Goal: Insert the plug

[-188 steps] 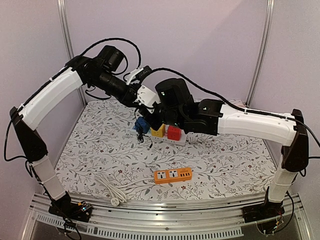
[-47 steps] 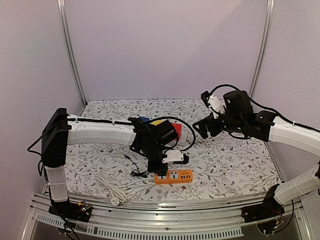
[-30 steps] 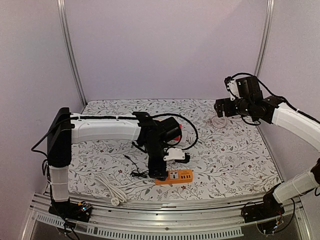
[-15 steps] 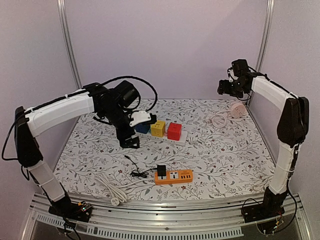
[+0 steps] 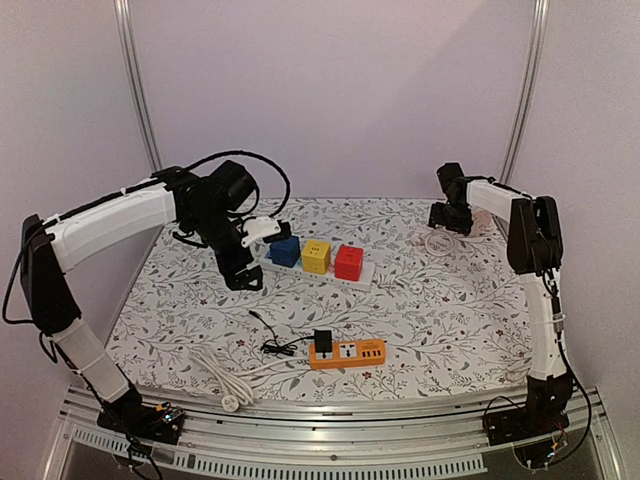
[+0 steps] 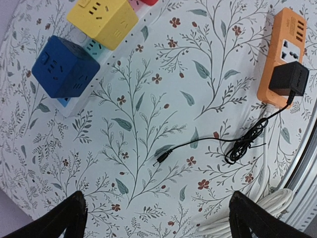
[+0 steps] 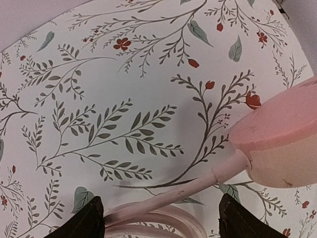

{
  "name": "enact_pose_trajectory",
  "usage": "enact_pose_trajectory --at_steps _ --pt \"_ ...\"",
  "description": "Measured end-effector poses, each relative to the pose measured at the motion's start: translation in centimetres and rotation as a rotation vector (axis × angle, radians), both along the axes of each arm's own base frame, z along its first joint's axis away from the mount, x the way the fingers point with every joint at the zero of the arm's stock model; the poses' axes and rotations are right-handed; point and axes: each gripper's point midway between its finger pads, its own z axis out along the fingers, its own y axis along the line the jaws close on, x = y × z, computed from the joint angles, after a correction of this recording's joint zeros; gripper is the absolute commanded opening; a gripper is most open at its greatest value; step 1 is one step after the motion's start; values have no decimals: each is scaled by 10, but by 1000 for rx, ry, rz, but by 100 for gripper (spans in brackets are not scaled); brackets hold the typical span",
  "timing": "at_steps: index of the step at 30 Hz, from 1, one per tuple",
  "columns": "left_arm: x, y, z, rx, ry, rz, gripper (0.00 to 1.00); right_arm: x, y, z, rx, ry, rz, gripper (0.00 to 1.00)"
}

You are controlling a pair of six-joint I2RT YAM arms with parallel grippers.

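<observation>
The black plug point(image 6: 289, 78) sits in the orange strip point(image 6: 292, 34). In the left camera they are up and to the right of the left gripper point(image 6: 158, 198), well apart from it. The plug looks pushed all the way in, so I think that part is done. The left gripper is wide open and holds nothing. It hangs over the cloth point(image 6: 148, 124), with the blue cube point(image 6: 64, 67) up and to its left.

The right gripper point(image 7: 161, 201) is low over a pink cord point(image 7: 198, 186). Its fingers point(image 7: 91, 220) stand apart and pinch nothing. I cannot tell if they touch the cord. The pink head point(image 7: 282, 144) on that cord lies just past the right finger.

If the pink piece goes in next, I think the grip should be on the fat head, not the thin cord. The cord is bendy and would flop. The gripper should slide over to the head, put a finger on each side and squeeze well. The pins should point straight at the holes before any push. The left gripper could hold the strip so it does not slide.
</observation>
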Motion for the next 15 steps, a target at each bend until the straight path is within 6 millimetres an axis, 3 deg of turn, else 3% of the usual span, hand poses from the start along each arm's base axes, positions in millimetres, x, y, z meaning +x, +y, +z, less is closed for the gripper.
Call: enact_pose_trajectory --at_steps 9,13,15 --pt "7 -6 -14 19 34 11 99 20 -7 -7 138 -33 -56 61" --pt "9 -7 -12 19 31 13 99 24 -4 -26 267 -14 -65 18" --pt "10 -8 -9 16 33 15 99 27 2 -25 345 -22 -66 2"
